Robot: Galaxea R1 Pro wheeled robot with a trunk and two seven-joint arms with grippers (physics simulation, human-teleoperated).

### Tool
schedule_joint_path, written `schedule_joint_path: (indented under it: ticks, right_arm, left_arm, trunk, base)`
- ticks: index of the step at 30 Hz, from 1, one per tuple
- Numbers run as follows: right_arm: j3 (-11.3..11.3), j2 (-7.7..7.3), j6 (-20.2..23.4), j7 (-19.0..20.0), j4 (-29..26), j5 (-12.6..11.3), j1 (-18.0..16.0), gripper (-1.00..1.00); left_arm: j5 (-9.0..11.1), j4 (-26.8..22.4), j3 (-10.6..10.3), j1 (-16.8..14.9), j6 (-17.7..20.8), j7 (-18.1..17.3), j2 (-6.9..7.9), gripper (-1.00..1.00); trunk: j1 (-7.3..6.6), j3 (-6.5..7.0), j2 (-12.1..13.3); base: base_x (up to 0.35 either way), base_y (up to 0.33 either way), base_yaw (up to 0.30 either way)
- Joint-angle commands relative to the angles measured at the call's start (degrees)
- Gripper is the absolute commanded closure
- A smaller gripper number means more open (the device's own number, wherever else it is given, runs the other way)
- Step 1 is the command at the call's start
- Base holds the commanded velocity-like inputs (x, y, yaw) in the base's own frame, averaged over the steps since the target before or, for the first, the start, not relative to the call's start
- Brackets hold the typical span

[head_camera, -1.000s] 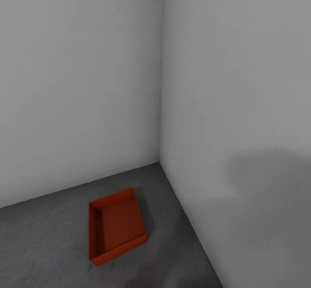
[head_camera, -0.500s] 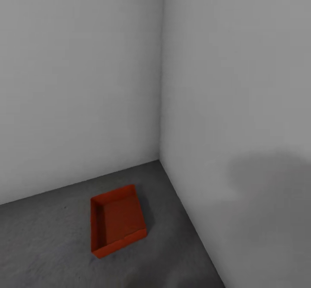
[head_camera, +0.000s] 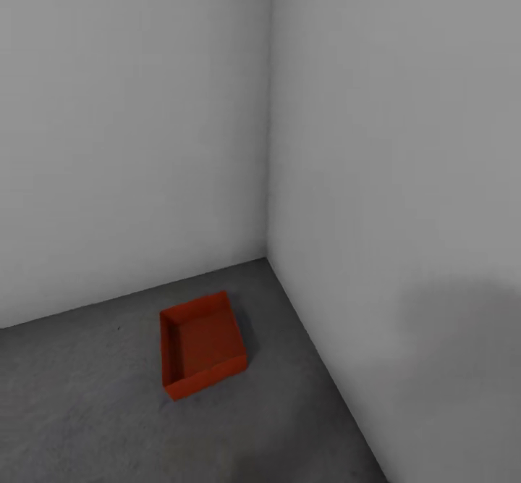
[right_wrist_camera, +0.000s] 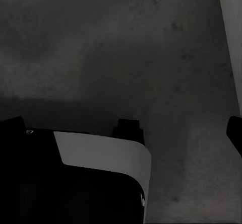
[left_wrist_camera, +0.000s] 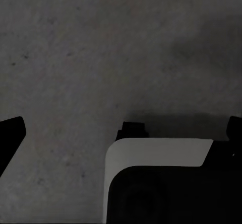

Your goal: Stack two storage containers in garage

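One red-orange storage container point(head_camera: 202, 353) sits open side up and empty on the dark grey concrete floor point(head_camera: 87, 403) of the garage, close to the corner where two pale grey walls meet. The other storage container is out of view. In the left wrist view my left gripper point(left_wrist_camera: 123, 131) hangs open over bare concrete, its black fingertips point(left_wrist_camera: 11, 136) far apart. My right gripper point(right_wrist_camera: 124, 128) is open too, above the floor, with nothing between its fingertips point(right_wrist_camera: 235, 133).
The back wall point(head_camera: 130, 143) and the right wall point(head_camera: 398, 179) meet at a corner just behind the container. A soft shadow point(head_camera: 463, 338) falls on the right wall. My white and black base point(left_wrist_camera: 161, 183) lies below both grippers.
The whole head view has shifted: the camera has drawn back, so the container looks smaller and farther. The container itself has not moved on the floor.
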Motion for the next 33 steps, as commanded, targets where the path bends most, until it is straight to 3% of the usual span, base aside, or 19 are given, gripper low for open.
schedule_joint_path:
  ticks: [1, 24, 33]
  right_arm:
    - [0.29, 0.0, -0.45, 0.13, 0.26, -0.03, -0.11, -1.0]
    - [0.29, 0.0, -0.45, 0.13, 0.26, 0.04, -0.09, -1.0]
    - [0.29, 0.0, -0.45, 0.17, 0.26, 0.04, -0.09, -1.0]
  left_arm:
    - [-0.19, 0.26, 0.33, -0.1, -0.41, 0.09, 0.01, -1.0]
    - [-0.19, 0.26, 0.33, -0.1, -0.41, 0.44, 0.0, -1.0]
    - [-0.19, 0.26, 0.33, -0.1, -0.41, 0.44, 0.0, -1.0]
  trunk:
    - [-0.03, -0.05, -0.04]
    - [-0.03, -0.04, -0.04]
    - [-0.03, 0.55, -0.04]
  base:
    - [-0.339, 0.0, 0.0]
    - [-0.299, 0.0, 0.0]
    - [-0.338, 0.0, -0.062]
